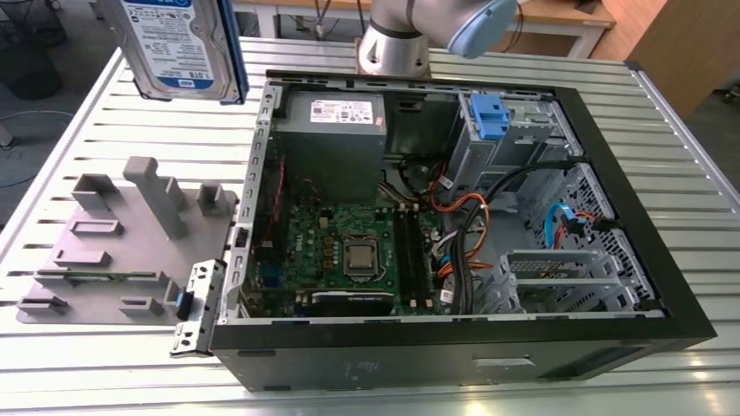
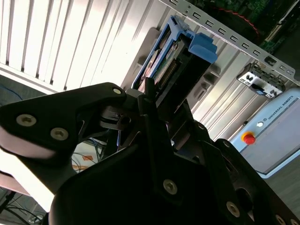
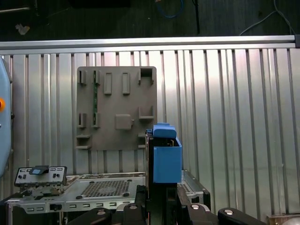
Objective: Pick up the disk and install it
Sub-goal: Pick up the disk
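The disk [image 1: 185,43] hangs in the air at the exterior view's upper left, above the slatted table, its blue-and-white label facing the camera and blue rails along its sides. In the second wrist view my gripper [image 2: 154,110] is shut on the disk [image 2: 171,63], which sticks out beyond the black fingers [image 2: 150,101] with its connector edge showing. The first wrist view looks along the disk's [image 3: 167,157] blue rail end, held between the fingers [image 3: 140,206]. The disk is well clear of the open computer case [image 1: 463,217] and over the table beside the grey holder block [image 1: 127,234].
The case lies open with the motherboard [image 1: 353,251], a grey power-supply box [image 1: 335,121] and a drive cage with a blue bracket [image 1: 491,117] at its far end. The holder block [image 3: 117,108] has upright posts. The arm's base [image 1: 399,39] stands behind the case.
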